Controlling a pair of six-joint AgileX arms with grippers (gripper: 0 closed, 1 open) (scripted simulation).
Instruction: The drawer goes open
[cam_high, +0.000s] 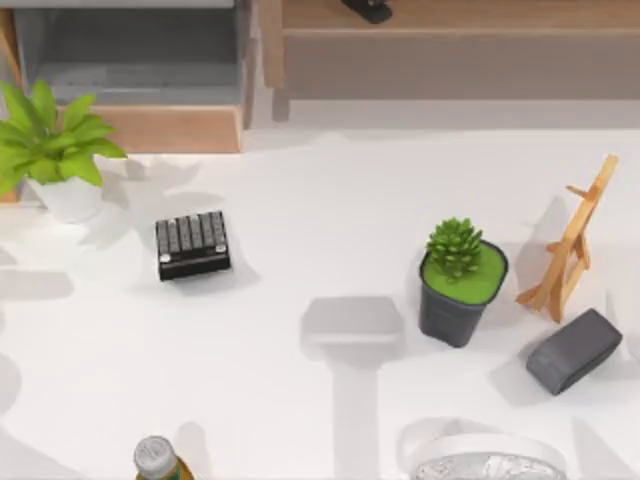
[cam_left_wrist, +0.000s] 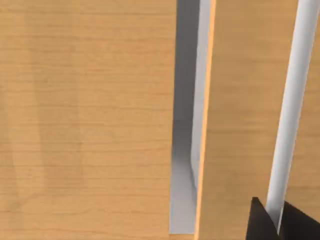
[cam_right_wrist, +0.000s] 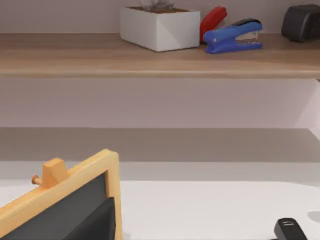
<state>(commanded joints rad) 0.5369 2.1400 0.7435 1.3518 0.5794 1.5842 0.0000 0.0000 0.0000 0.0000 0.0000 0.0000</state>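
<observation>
At the table's far left, the drawer (cam_high: 150, 80) is sitting pulled out, stiff and boxy, with the left gripper (cam_left_wrist: 277, 220) closing its jaws around the slim white handle (cam_left_wrist: 292, 110).

Top cam looks down at a slant on my counter (cam_high: 320, 300). Left wrist cam sits tight against wood panels. Right wrist cam looks level at the shelf (cam_right_wrist: 160, 55), also in top.

Little of the AgileX body shows: two matte black, wedge-shaped fingertips of each gripper (cam_left_wrist: 276, 222), plain and angular, with no screws, cables or markings visible.
</observation>
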